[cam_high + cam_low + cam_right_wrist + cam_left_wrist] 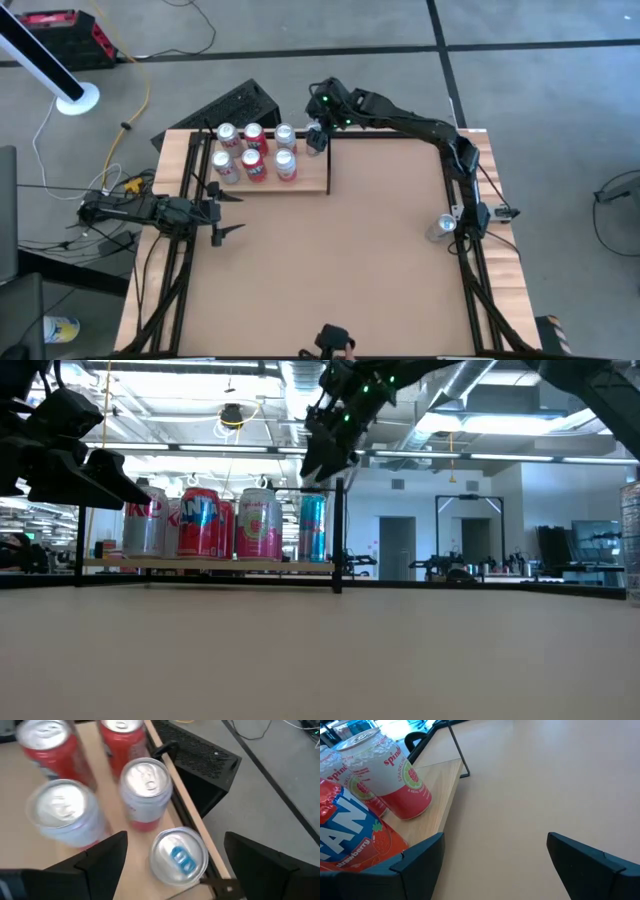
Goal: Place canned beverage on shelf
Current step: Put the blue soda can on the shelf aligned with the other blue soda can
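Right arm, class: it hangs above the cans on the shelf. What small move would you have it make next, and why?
Probably lift straight up and back off. The right tool is open above the blue-tabbed can, which stands upright on the shelf beside the other cans, so nothing is held. Rising first should keep the fingers clear of the neighbouring tops. One more can stands by the table's right edge.

A robotics lab or industrial workspace is showing here: exposed ducts and pipes (300, 385) are running across the upper frame, strip lights (520, 457) are glowing at upper right, more arm rigs (455, 567) are standing at middle right, and cables (130, 120) are trailing over the grey concrete floor (560, 90) at upper left.
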Tool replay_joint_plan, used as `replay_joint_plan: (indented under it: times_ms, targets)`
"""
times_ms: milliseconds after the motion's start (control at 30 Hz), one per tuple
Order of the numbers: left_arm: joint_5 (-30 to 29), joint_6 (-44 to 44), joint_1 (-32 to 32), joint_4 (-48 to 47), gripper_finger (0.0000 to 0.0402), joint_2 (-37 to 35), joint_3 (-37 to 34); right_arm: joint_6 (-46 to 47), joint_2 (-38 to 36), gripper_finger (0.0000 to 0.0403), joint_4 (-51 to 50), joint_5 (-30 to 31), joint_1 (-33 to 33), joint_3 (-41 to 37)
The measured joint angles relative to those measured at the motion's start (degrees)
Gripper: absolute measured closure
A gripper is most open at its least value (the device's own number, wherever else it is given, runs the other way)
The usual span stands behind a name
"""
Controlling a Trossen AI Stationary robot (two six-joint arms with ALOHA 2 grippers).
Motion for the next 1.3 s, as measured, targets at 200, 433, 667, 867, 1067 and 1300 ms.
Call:
replay_joint_plan:
  times_ms: [200,433,667,867,1067,1300]
  targets:
    - [0.01,0.00,0.00,-0.02,0.0065,0.00,0.00,4.09,-4.40,0.0047,-11.73,-0.44,3.92,1.14]
    - [-0.01,0.00,0.00,0.00,0.0065,0.00,0.00,14.41,-8.65,0.0047,-34.33,-8.39,15.23,1.18]
    - [0.01,0.00,0.02,0.00,0.0065,0.00,0.00,35.86,-9.64,0.0047,-48.64,-7.65,29.73,0.15]
    - [-0.01,0.00,0.01,0.00,0.0065,0.00,0.00,46.78,-11.81,0.0047,-48.55,-1.58,39.71,-5.41]
    - [-0.01,0.00,0.00,0.00,0.0065,0.00,0.00,61.06,-21.49,0.0050,-48.78,-1.20,44.42,-21.65]
    - [-0.01,0.00,0.01,0.00,0.0065,0.00,0.00,78.94,-39.82,0.0061,-48.70,2.87,45.85,-40.12]
